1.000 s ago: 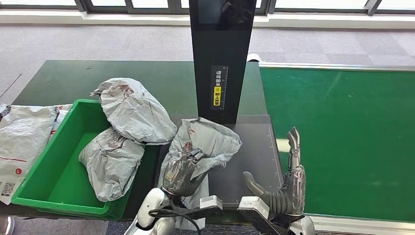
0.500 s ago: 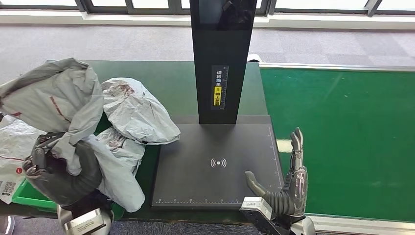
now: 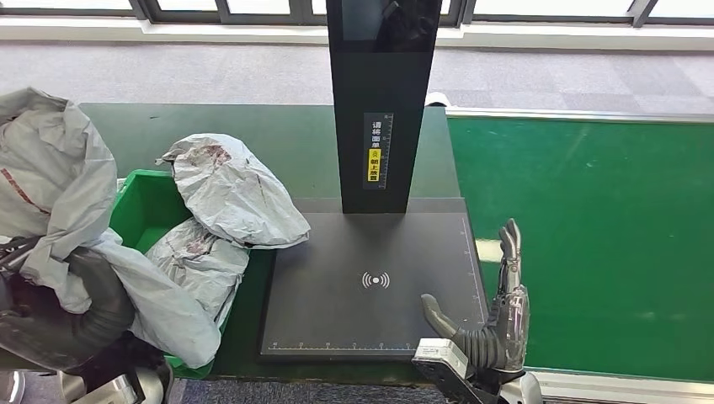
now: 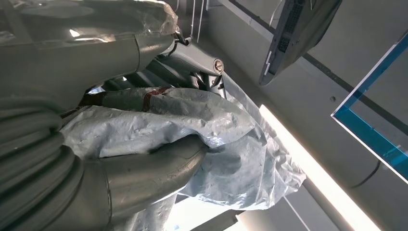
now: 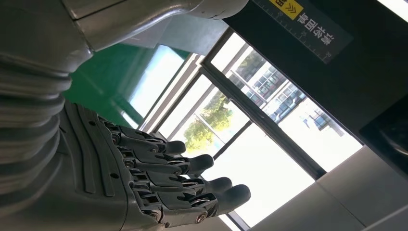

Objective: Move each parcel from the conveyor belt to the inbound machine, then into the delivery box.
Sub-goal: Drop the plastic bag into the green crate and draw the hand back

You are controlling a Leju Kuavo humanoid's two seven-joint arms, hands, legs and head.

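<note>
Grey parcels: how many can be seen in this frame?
3. One parcel is held up in the left hand over the green bin; one lies across the bin's rim; one sits inside. Others may be hidden behind the raised one.

Dark green table under green bin, black scanner base, grey parcel.

Head view looks down from high over the scanner platform; both wrist views sit close, tilted upward.
</note>
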